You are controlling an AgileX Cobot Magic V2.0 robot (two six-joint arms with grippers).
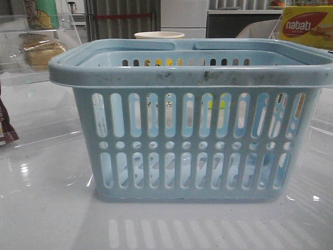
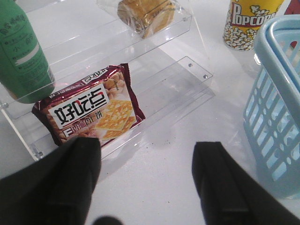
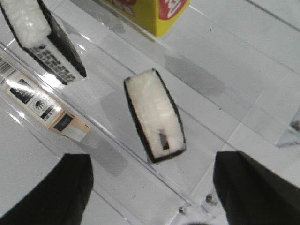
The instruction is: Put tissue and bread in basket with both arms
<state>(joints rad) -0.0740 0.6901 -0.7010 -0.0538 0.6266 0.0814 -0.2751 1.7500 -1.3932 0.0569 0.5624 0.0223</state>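
Note:
The light blue slotted basket (image 1: 197, 130) fills the middle of the front view, and its side shows in the left wrist view (image 2: 276, 108). The bread (image 2: 145, 14), golden-brown in clear wrap, lies on an upper step of a clear shelf; it also shows in the front view (image 1: 41, 52). My left gripper (image 2: 147, 150) is open and empty over the white table, short of the shelf. The tissue (image 3: 154, 115), a black-edged packet with a white face, lies on a clear shelf step. My right gripper (image 3: 152, 173) is open and empty just short of it. Neither gripper shows in the front view.
A maroon cracker packet (image 2: 91, 108) and a green bottle (image 2: 23, 56) sit on the left shelf. A popcorn cup (image 2: 248, 23) stands by the basket. A second black-edged packet (image 3: 42, 33), a cream box (image 3: 42, 110) and a yellow box (image 3: 150, 14) are on the right shelf.

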